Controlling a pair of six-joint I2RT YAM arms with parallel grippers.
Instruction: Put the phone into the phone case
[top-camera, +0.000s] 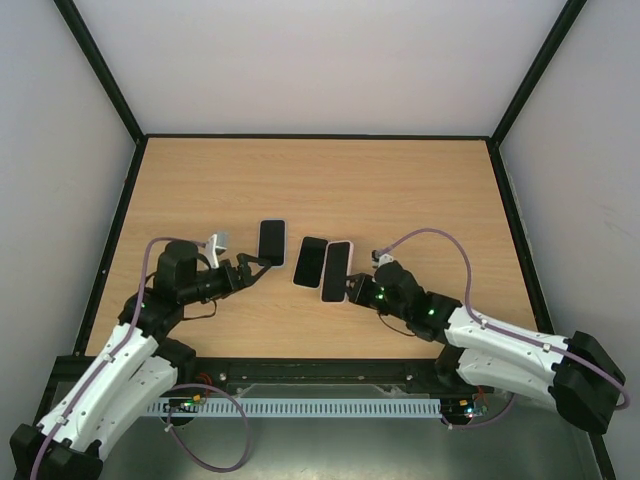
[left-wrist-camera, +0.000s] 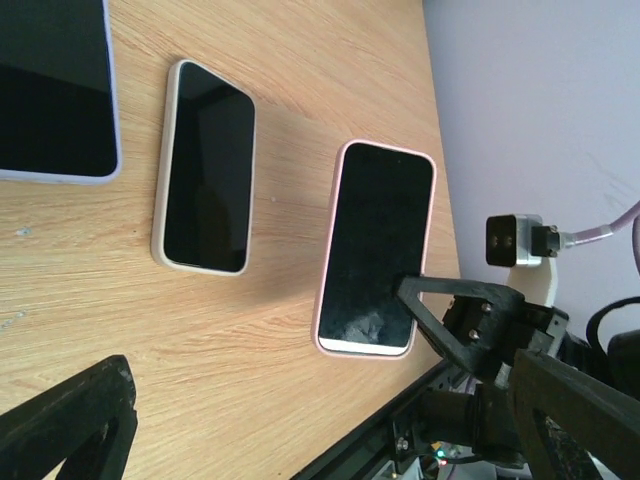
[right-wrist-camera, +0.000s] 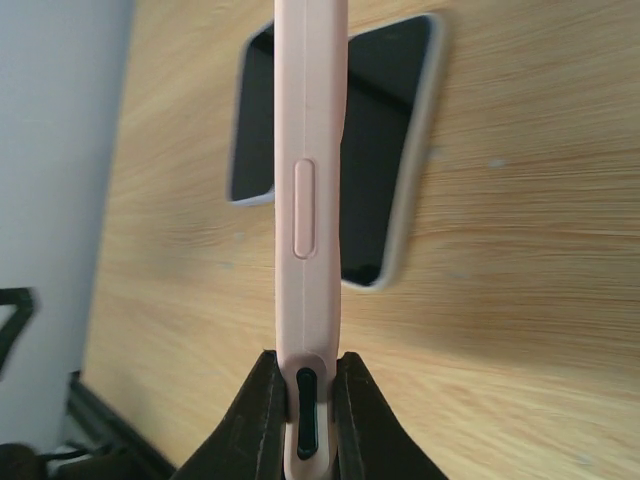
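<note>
Edge-on between the right gripper's (right-wrist-camera: 305, 375) jaws, a pink silicone phone case (right-wrist-camera: 308, 140) shows only its side wall with one long button; its far end is cut off by the top of the wrist view. The black jaws are closed narrowly on the case's near end, one pressing each flat face beside the port slot. The upright pink strip blocks the left edge of a cream-cased rectangular phone (right-wrist-camera: 395, 150) lying flat beyond the jaws. From the left wrist, a black-screened phone (left-wrist-camera: 378, 235) fills the case's rim, one right finger overlapping its lower corner while the finger beneath is hidden. The case's gripped end is lifted off the light wooden table (top-camera: 330, 180).

The left gripper (top-camera: 254, 267) stands wide open and holds nothing; its blurred black fingers (left-wrist-camera: 75, 425) reach in from the bottom corners of its own view. Ahead of those jaws, toward one side, a lavender-edged dark phone (left-wrist-camera: 50, 90) is cropped by the frame's top and left edges. The cream-cased phone lies between it and the pink case, all three apart. From above, the lavender-edged phone sits just beyond the left jaws, with lilac cables (top-camera: 440, 235) looping over both arms
</note>
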